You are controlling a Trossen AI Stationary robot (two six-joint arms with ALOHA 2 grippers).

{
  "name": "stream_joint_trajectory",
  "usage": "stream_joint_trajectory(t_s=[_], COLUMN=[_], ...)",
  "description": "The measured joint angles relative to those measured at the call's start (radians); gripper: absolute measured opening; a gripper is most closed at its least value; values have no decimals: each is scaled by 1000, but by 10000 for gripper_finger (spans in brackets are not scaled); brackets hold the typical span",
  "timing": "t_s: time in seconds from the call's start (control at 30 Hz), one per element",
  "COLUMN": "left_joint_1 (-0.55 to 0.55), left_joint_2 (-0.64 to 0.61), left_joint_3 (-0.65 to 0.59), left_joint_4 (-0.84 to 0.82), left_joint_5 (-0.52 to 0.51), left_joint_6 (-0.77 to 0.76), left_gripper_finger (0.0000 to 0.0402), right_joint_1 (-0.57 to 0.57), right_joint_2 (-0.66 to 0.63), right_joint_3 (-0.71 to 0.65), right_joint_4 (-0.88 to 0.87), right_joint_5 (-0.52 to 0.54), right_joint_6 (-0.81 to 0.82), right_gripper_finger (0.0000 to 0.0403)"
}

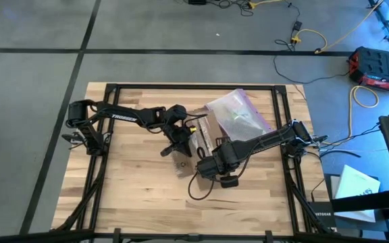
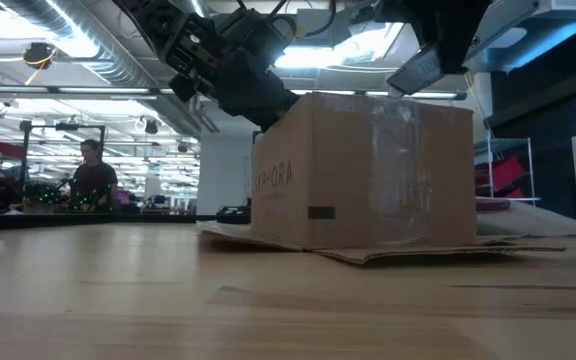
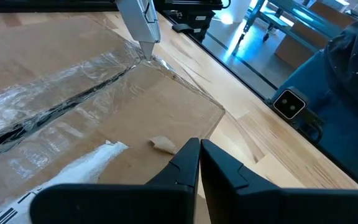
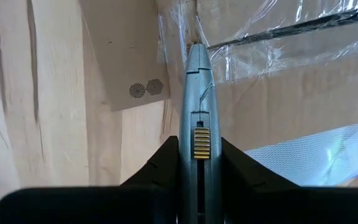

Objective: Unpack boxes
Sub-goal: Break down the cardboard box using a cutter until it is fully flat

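A brown cardboard box point(image 2: 368, 170) with black SEPHORA lettering stands mid-table, its lower flaps point(image 2: 418, 254) spread flat on the wood. Clear tape point(image 3: 73, 93) runs along the dark seam on its top. My left gripper point(image 3: 199, 152) is shut, on the box top point(image 1: 203, 135). My right gripper point(image 4: 194, 155) hangs over the box's near end, pointing down, shut on a grey knife-like tool point(image 4: 194, 93). The tool's tip point(image 3: 146, 48) stands at the end of the taped seam. My left gripper lays its shut fingertips point(image 3: 188, 155) on the bare cardboard of the box top point(image 3: 166, 112), beside the taped seam, slanting down from the table's left. The box stands flat under them. My right gripper pinches the tool's handle point(image 4: 194, 140) between its two fingers. The tool runs along the fingers and points down. Its tip point(image 4: 194, 48) meets the tape at the seam's end on the box's top edge.
A clear plastic bag point(image 1: 238, 115) with a purple edge lies behind the box toward the far right. Black frame rails point(image 1: 181, 86) run along the table's edges. A person point(image 2: 93, 180) sits far off in the room behind.
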Motion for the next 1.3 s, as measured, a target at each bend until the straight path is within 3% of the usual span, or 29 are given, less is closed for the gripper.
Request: stream_joint_trajectory(t_s=[0.8, 1.3], left_joint_1=[-2, -3], left_joint_2=[-1, -1], left_joint_3=[0, 0], left_joint_4=[-27, -25], left_joint_5=[12, 6], left_joint_6=[-27, -74], left_gripper_finger=[0, 0], right_joint_1=[-1, 0], right_joint_2=[-8, -95], right_joint_3=[-3, -58], right_joint_4=[4, 2], right_joint_5=[14, 19], right_joint_6=[-83, -84], right_gripper_finger=[55, 55])
